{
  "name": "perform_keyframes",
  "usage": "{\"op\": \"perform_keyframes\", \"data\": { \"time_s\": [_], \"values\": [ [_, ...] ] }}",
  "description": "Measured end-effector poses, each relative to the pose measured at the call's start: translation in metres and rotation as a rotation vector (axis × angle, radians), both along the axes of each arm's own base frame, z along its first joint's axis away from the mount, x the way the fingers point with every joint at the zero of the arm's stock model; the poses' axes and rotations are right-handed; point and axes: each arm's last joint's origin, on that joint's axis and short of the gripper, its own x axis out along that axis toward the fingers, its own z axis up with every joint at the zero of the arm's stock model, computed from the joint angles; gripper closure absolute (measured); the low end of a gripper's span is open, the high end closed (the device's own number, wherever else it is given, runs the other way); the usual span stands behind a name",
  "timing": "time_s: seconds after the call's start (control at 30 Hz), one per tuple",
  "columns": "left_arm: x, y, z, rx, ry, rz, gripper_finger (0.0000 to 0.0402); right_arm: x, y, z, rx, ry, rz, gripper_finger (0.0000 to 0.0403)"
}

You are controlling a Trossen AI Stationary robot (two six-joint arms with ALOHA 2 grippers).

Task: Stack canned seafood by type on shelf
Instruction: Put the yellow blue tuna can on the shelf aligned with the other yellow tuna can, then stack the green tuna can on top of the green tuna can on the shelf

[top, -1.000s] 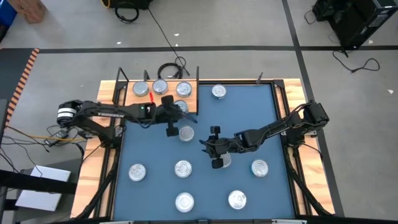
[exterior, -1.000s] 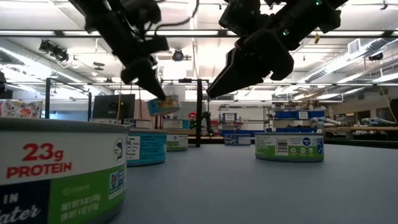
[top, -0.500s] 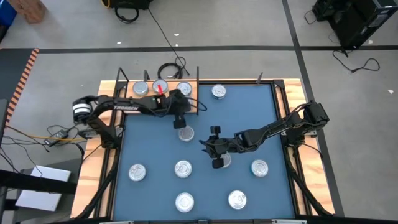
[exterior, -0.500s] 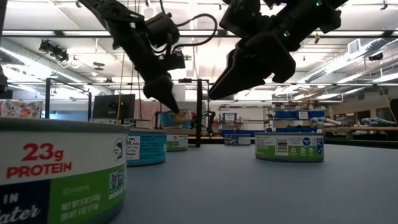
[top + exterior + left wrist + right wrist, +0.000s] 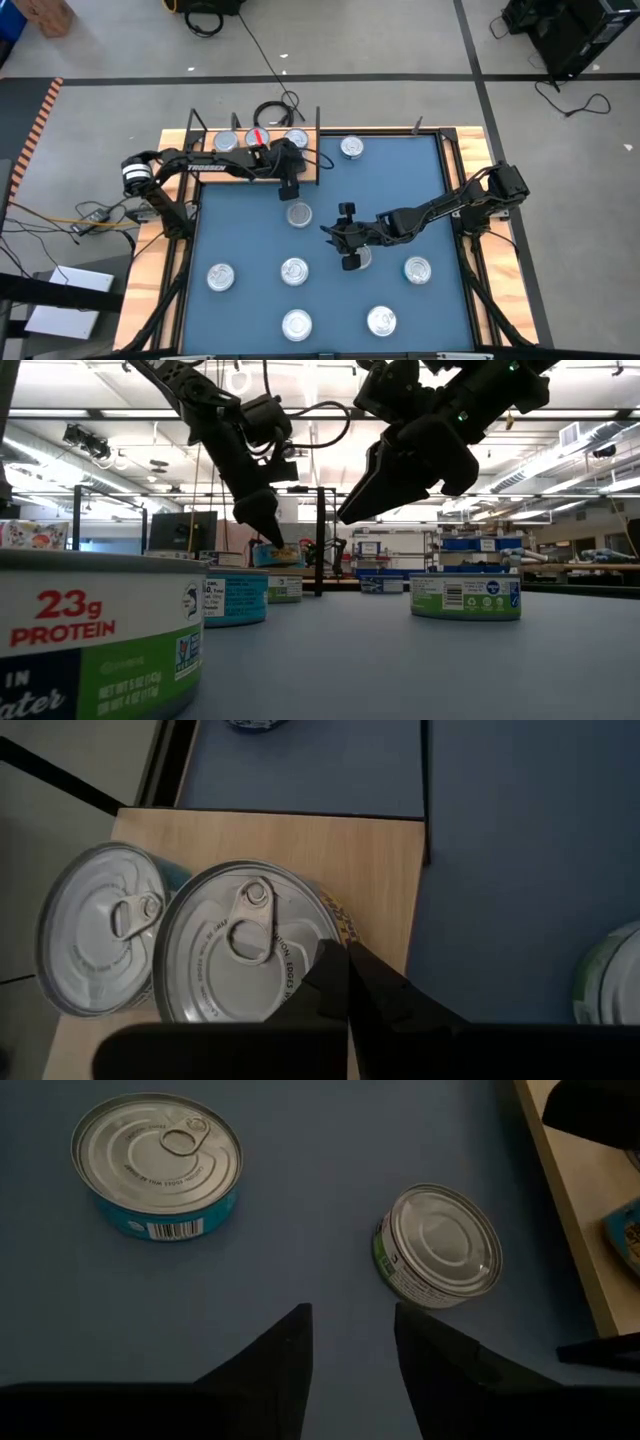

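Left wrist view: silver pull-tab tin (image 5: 240, 955) on wooden shelf (image 5: 375, 870).

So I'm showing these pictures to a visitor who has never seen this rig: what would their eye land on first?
Probably the two dark arms meeting over the blue mat. The left gripper is shut at the front corner of the wooden shelf, over a tin lying beside another on the board. The right gripper hangs open above mid-mat, and silver tins lie scattered across the rest of the mat.
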Motion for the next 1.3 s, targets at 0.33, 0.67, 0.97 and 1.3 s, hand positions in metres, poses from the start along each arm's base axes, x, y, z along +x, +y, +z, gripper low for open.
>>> {"op": "perform_keyframes", "data": {
  "time_s": [0.33, 0.67, 0.97, 1.3],
  "values": [
    [-0.001, 0.005, 0.000, -0.035, -0.018, -0.010, 0.0401, 0.000, 0.000, 0.000, 0.000, 0.001, 0.000, 0.0251],
    [-0.001, 0.004, 0.000, -0.020, -0.021, 0.002, 0.0364, 0.000, 0.000, 0.000, 0.000, 0.001, 0.000, 0.0251],
    [-0.001, -0.001, 0.001, 0.033, 0.014, 0.046, 0.0314, 0.000, 0.000, 0.000, 0.000, 0.002, 0.000, 0.0251],
    [-0.017, -0.024, 0.028, 0.098, -0.045, 0.082, 0.0379, -0.001, 0.000, -0.001, 0.004, 0.015, -0.001, 0.0252]
  ]
}}
